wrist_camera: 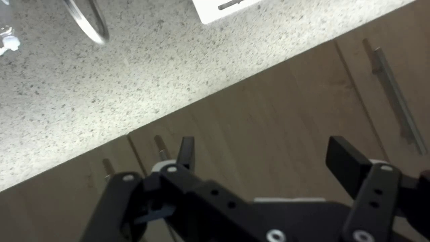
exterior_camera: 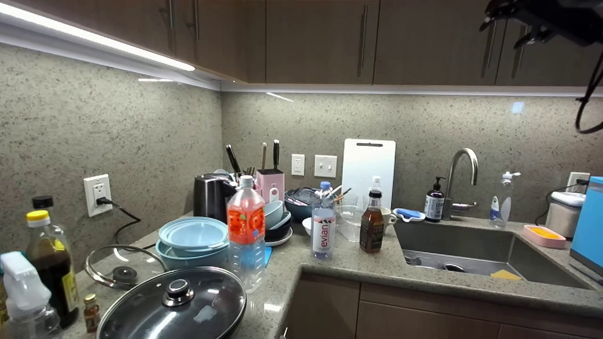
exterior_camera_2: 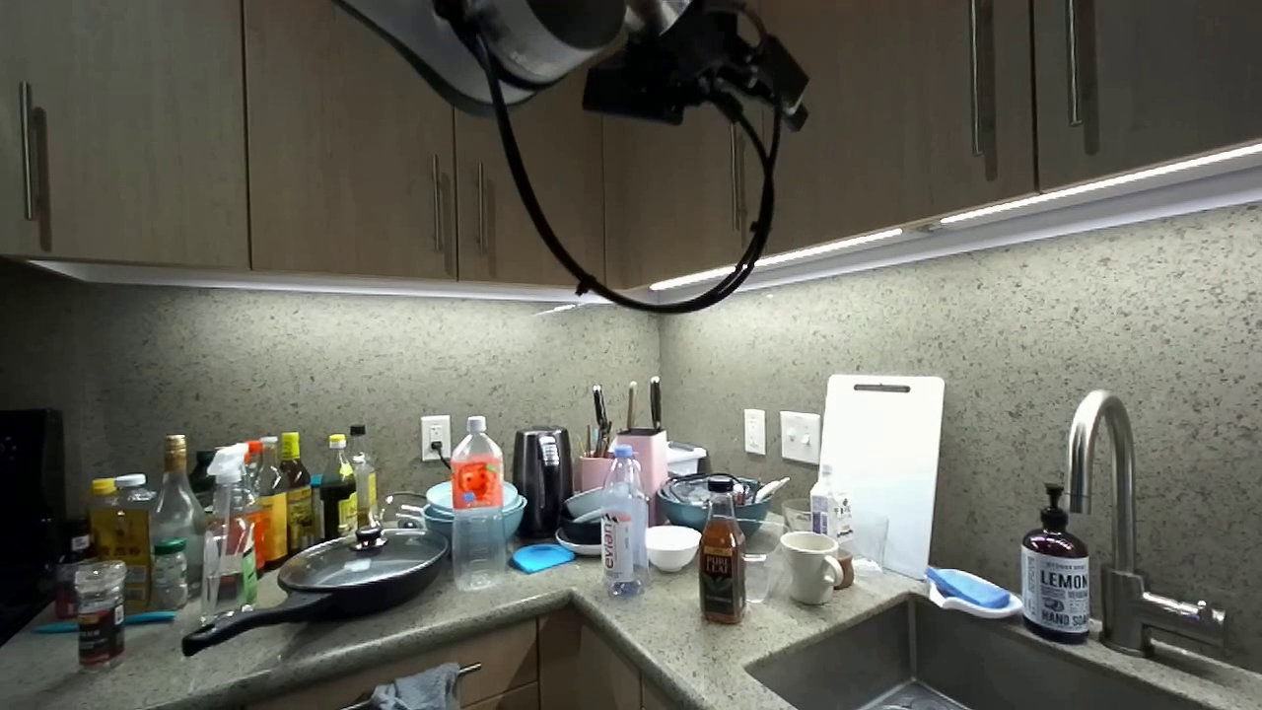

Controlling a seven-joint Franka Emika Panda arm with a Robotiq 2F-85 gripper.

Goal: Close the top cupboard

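Dark brown flat-panel top cupboard [exterior_camera: 433, 52] mounted above speckled stone surface [exterior_camera: 346, 258], seemingly flush. Black end effector [wrist_camera: 264, 153] spread apart; slim metal bar handle [exterior_camera_2: 976, 89] not snagged by fingers [wrist_camera: 347, 168], cupboard shut.

Legible txt — 3 product names, lowercase & caps mixed.
"evian", in red, runs lengthwise up the clear blue-capped btl. [exterior_camera: 323, 226] in both exterior views; in an exterior view "PURE LEAF" stands on the amber-brown btl. [exterior_camera_2: 723, 560], & "LEMON" above "HAND SOAP" on the dark pump btl. [exterior_camera_2: 1056, 577] — the smaller print there too blurred to read.
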